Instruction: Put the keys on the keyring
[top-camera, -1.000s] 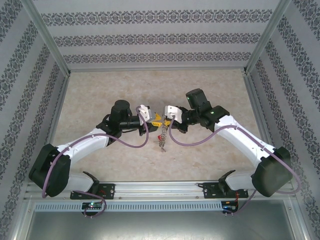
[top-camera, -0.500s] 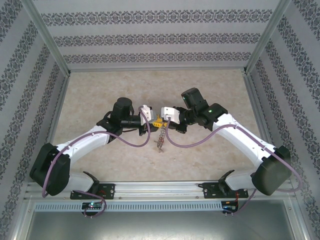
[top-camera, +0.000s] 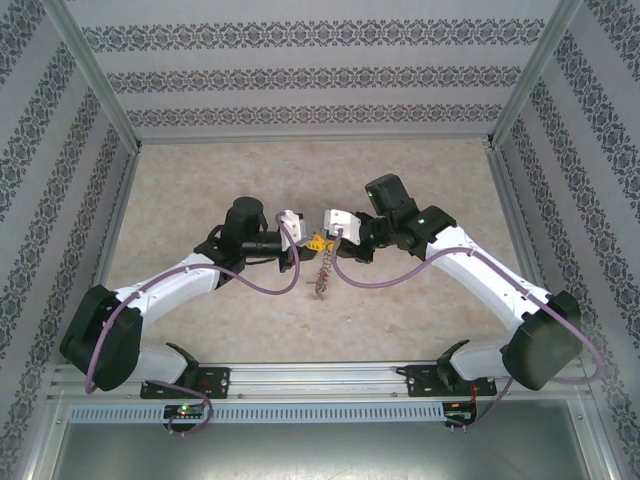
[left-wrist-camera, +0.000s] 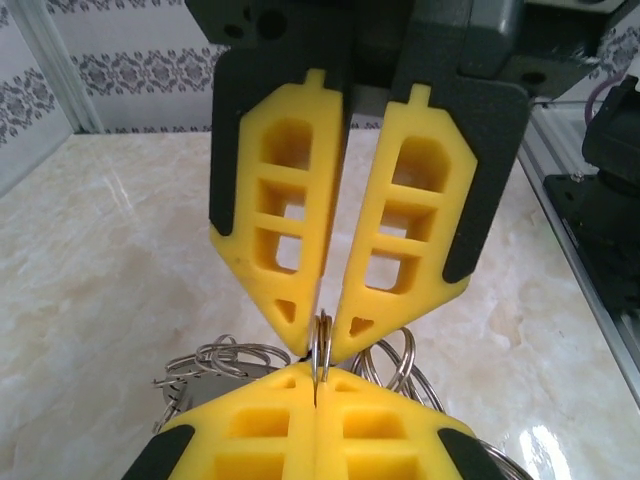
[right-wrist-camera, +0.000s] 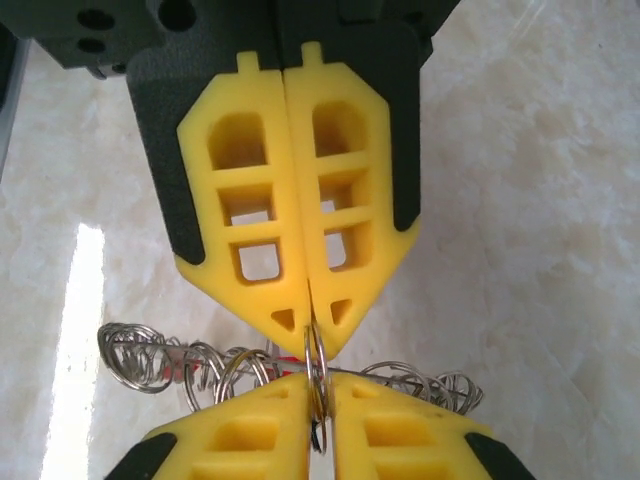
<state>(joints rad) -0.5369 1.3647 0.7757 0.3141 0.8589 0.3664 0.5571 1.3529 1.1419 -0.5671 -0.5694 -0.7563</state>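
Observation:
The keyring (top-camera: 322, 272) hangs on edge above the table, a grey ring fringed with small wire loops (right-wrist-camera: 140, 355). Both grippers meet tip to tip on one double loop at its top. My left gripper (left-wrist-camera: 321, 345) pinches that loop (left-wrist-camera: 323, 330) between its yellow fingertips. Facing it, my right gripper (right-wrist-camera: 313, 335) is slightly open around the same loop (right-wrist-camera: 315, 365). In the top view the left gripper (top-camera: 310, 243) and right gripper (top-camera: 326, 240) touch noses over the ring. A sliver of a key's red head (right-wrist-camera: 287, 359) shows behind the loops; the rest of the keys is hidden.
The marble-patterned tabletop (top-camera: 200, 180) lies open around the arms. Patterned walls and metal frame posts (top-camera: 500, 150) enclose it. The aluminium rail (top-camera: 320, 375) with the arm bases runs along the near edge.
My left gripper has closed its jaws onto the wire loop. Both grippers and the hanging keyring have barely moved in the top view.

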